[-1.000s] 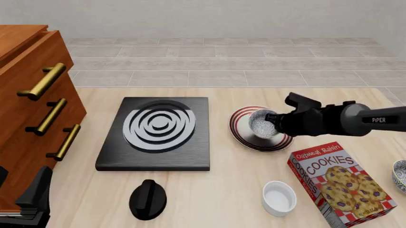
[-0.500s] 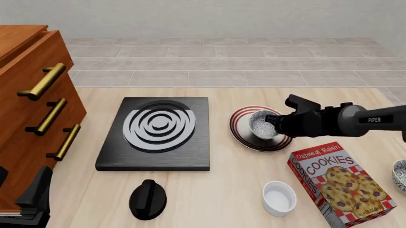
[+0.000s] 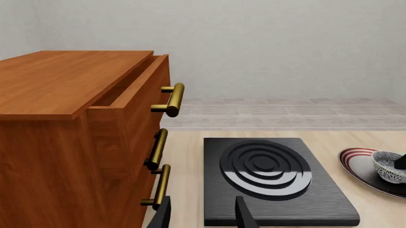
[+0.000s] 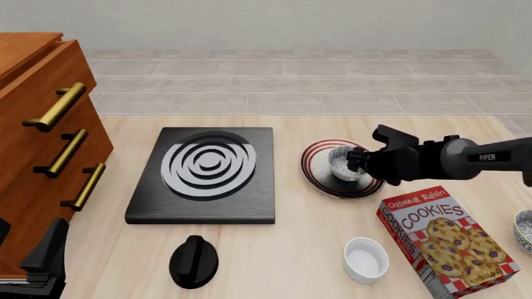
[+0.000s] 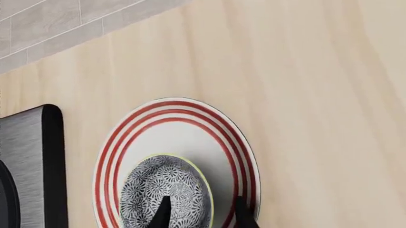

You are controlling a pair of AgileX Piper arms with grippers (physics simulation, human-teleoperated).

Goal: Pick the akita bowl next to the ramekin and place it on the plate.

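The akita bowl (image 4: 344, 163) sits upright on the plate (image 4: 319, 179), toward the surface's (image 4: 291, 261) right side, just right of the black stove (image 4: 205, 175). The right hand (image 4: 357, 161) straddles the bowl's rim, one finger inside and one outside, jaws around it. The ramekin (image 4: 365, 260) stands near the front edge beside the cookie box (image 4: 449, 240). The left hand (image 3: 201, 214) is parked open at the front-left corner.

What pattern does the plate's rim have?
Red-brown concentric stripes on the white plate, clearest in the right wrist view.
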